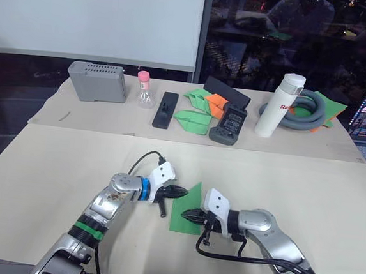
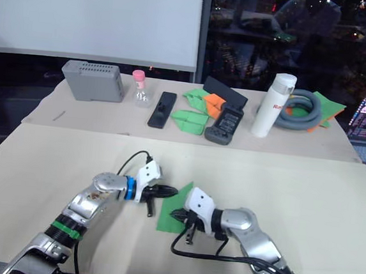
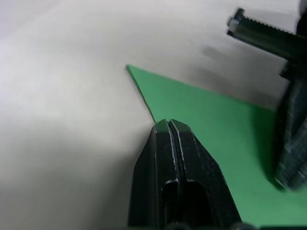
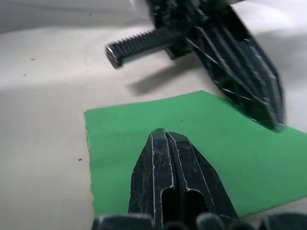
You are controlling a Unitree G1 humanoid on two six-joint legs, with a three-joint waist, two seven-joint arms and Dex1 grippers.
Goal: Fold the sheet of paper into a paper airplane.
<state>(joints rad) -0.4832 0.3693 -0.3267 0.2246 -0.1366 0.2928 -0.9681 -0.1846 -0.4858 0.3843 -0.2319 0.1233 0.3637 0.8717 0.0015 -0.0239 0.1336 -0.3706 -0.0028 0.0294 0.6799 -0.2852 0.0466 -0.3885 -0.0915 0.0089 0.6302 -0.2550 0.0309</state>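
Both pincers, left [image 1: 179, 191] and right [image 1: 188, 214], fingers pressed together and clamped on nothing, rest their tips on the green sheet of paper [image 1: 185, 209] lying between them on the table [image 1: 307, 186], apparently flattening an early fold; next likely comes gripping an edge.

The sheet of paper [image 1: 185, 209] is bright green and plain, lying flat on the pale bench [image 1: 52, 164] near its front edge. It now shows as a pointed shape, with one sharp corner aimed away from the robot and a wider straight edge nearest it. Its surface looks smooth, with clean, crisp edges.
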